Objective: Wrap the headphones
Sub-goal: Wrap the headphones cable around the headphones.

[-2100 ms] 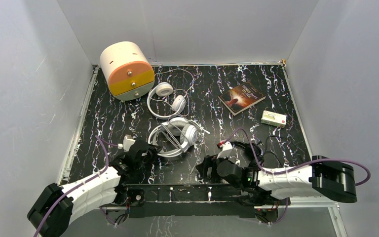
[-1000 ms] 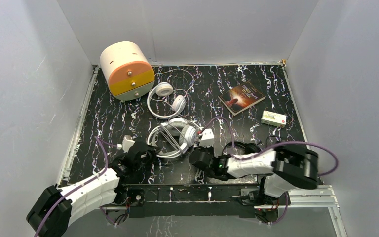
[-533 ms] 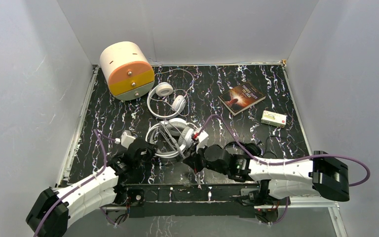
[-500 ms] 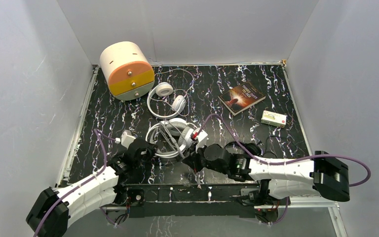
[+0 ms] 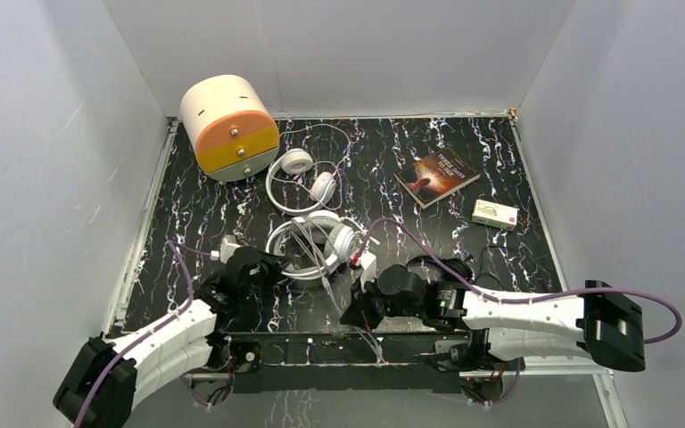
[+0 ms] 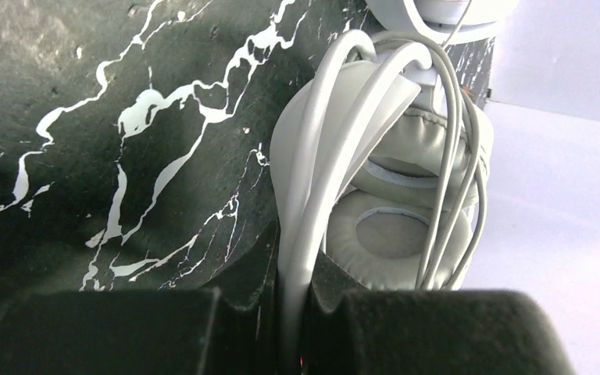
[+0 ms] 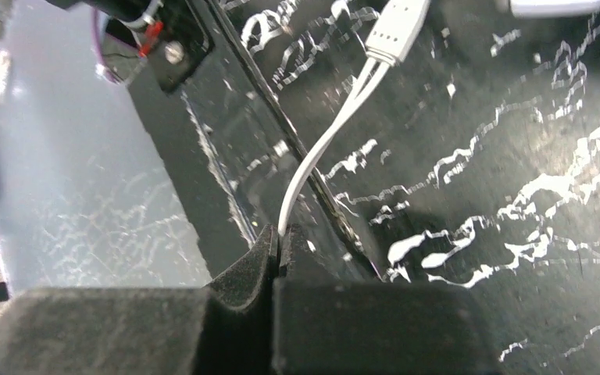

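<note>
The big white over-ear headphones (image 5: pixel 317 242) lie near the middle front of the table. My left gripper (image 5: pixel 272 266) is shut on their headband (image 6: pixel 312 187), and several turns of white cord lie over the ear pads (image 6: pixel 402 234). My right gripper (image 5: pixel 354 314) is by the near edge, shut on the white cord (image 7: pixel 320 148). The cord runs up from the jaws to an inline control (image 7: pixel 394 31). A slimmer white on-ear pair (image 5: pixel 301 178) lies farther back. A small black pair (image 5: pixel 430 264) is partly hidden behind the right arm.
A round cream drawer box (image 5: pixel 229 127) with orange and yellow fronts stands at the back left. A book (image 5: pixel 438 176) and a small carton (image 5: pixel 495 213) lie at the back right. Grey walls close in the sides, and the black mounting rail (image 5: pixel 312 343) runs along the near edge.
My right gripper swung left from the black pair to the big white headphones, then drew back to the near edge with the white cord in it. The left gripper kept hold of the headband.
</note>
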`<state>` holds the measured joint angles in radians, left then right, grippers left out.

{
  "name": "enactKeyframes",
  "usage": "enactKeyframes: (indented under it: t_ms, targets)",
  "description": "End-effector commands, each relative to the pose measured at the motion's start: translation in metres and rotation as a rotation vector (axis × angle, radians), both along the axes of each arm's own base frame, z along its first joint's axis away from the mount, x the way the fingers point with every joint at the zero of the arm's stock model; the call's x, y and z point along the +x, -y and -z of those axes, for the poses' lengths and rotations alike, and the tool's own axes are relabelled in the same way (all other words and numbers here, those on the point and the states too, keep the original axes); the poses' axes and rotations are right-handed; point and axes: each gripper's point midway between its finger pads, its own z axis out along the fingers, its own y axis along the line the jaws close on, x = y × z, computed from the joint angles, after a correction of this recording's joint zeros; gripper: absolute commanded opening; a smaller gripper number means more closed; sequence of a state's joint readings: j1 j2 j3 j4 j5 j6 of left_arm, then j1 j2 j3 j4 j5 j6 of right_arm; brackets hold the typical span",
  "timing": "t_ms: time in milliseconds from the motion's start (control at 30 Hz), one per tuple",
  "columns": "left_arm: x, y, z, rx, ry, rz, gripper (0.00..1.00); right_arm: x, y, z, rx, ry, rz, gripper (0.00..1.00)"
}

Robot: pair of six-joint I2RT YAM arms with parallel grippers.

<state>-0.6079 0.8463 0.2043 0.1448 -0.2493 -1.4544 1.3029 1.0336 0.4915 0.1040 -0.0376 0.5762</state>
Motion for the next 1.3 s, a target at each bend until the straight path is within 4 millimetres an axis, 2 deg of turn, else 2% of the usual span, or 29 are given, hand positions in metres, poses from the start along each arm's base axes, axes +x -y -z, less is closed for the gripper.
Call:
enactKeyframes:
  t_ms: [0,200,267,433,633,733,800,900,1000,1067,1133,1200,1267]
  targets:
    - [0.014,0.029,-0.053,-0.339,0.099,0.031,0.00,-0.005,0.004,0.013,-0.014,-0.016,-0.011,0.00]
    - [0.009,0.045,-0.103,-0.492,0.155,0.112,0.00,0.036,0.013,0.022,-0.017,0.120,0.185,0.00]
    - [0.008,0.048,-0.122,-0.542,0.182,0.132,0.00,0.045,0.015,0.017,-0.004,0.172,0.212,0.00]
    - [0.002,0.055,-0.168,-0.673,0.248,0.186,0.00,0.074,0.029,-0.018,0.061,0.316,0.344,0.00]
    - [-0.005,0.059,-0.218,-0.780,0.304,0.242,0.00,0.109,0.046,-0.044,0.036,0.445,0.523,0.02]
    - [-0.010,0.063,-0.249,-0.809,0.335,0.286,0.00,0.121,0.042,-0.061,0.068,0.488,0.581,0.03]
    - [-0.014,0.064,-0.263,-0.806,0.345,0.312,0.00,0.129,0.036,-0.081,0.132,0.523,0.616,0.03]
    - [-0.021,0.065,-0.276,-0.815,0.357,0.344,0.00,0.145,0.040,-0.104,0.218,0.571,0.728,0.16]
    - [-0.026,0.065,-0.282,-0.812,0.361,0.361,0.00,0.152,0.034,-0.131,0.340,0.641,0.734,0.15]
    - [-0.027,0.063,-0.284,-0.800,0.366,0.360,0.00,0.156,0.025,-0.138,0.344,0.646,0.738,0.15]
    - [-0.025,0.062,-0.282,-0.788,0.365,0.347,0.00,0.156,0.014,-0.137,0.316,0.628,0.712,0.15]
    - [-0.023,0.063,-0.278,-0.777,0.360,0.343,0.00,0.153,0.008,-0.126,0.274,0.586,0.683,0.16]
    - [-0.020,0.063,-0.270,-0.768,0.349,0.331,0.00,0.148,0.009,-0.110,0.241,0.514,0.680,0.25]
